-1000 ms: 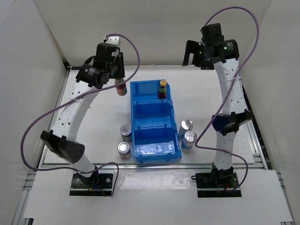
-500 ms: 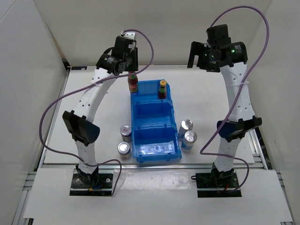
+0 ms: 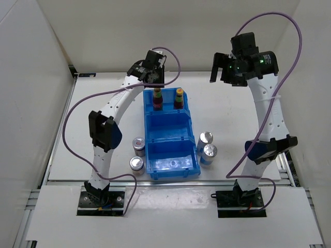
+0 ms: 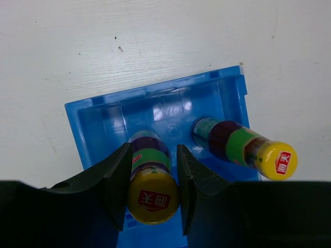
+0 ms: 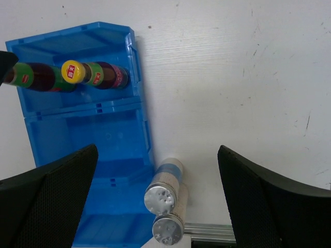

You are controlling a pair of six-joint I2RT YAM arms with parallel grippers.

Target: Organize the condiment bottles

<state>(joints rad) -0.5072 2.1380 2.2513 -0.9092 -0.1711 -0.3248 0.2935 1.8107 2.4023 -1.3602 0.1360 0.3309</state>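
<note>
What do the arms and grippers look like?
The left arm and right arm have white links, black joints and a looping purple cable each. Green lights glow near the right wrist. The fingers are broad and matte black.

My left arm (image 3: 120, 98) stretches up the centre-left of the top view. Its gripper (image 3: 156, 83) points downward, fingers (image 4: 118, 175) pressed against a bottle (image 4: 152, 196). My right arm (image 3: 270, 103) stands tall at the upper right, with its gripper (image 3: 221, 72) raised and fingers (image 5: 46, 201) spread wide.
</note>
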